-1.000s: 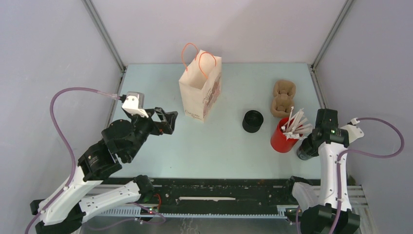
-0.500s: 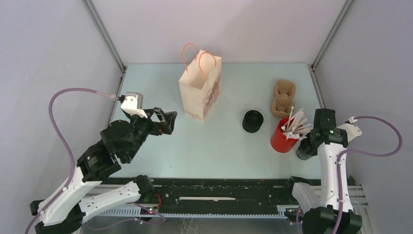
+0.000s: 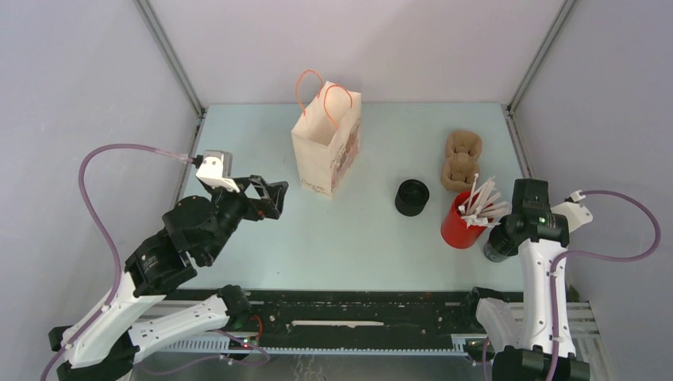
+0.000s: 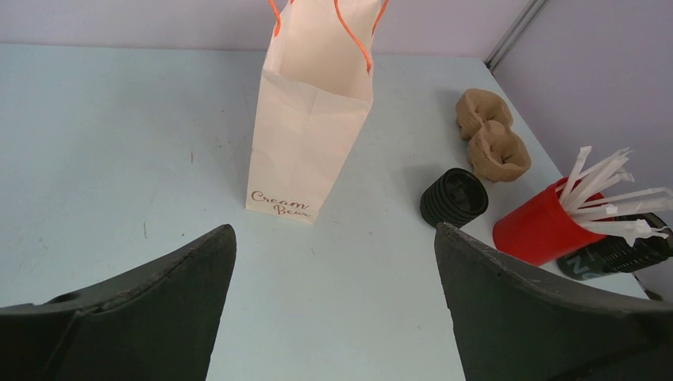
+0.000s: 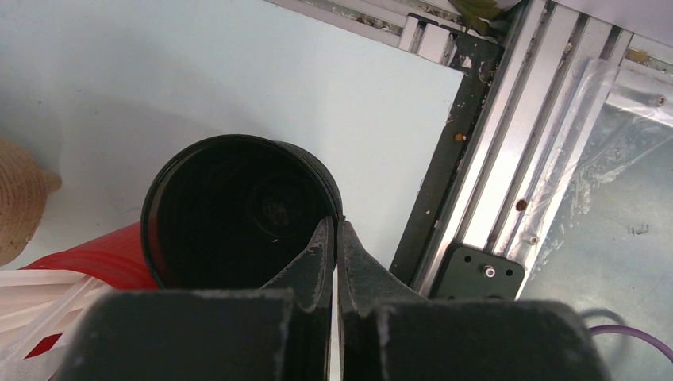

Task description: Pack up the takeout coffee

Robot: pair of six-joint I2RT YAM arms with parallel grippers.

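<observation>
So the right gripper (image 5: 334, 230) is pinched almost completely closed on the rim of a black cup (image 5: 238, 214), one finger inside the wall and one outside. From the wrist view you look straight down into the cup. I can't tell whether the cup is on the table (image 3: 357, 246) or lifted off it. Just beside that cup, on the side away from the table's edge rail (image 5: 444, 182), is the red cup (image 3: 458, 226) stuffed with white sticks (image 3: 482, 202). Past the red cup from this gripper there's a stack of black lids (image 3: 412, 197), standing on its own with nothing touching it. The brown pulp carrier (image 3: 461, 159) lies further out from the gripper, beyond the red cup. The left gripper (image 4: 334, 228) is spread as wide as it goes and holds nothing. The paper bag (image 3: 325, 147) with orange handles stands upright straight ahead of it, not touching. The stack of black lids is ahead and off to its right, well apart.
</observation>
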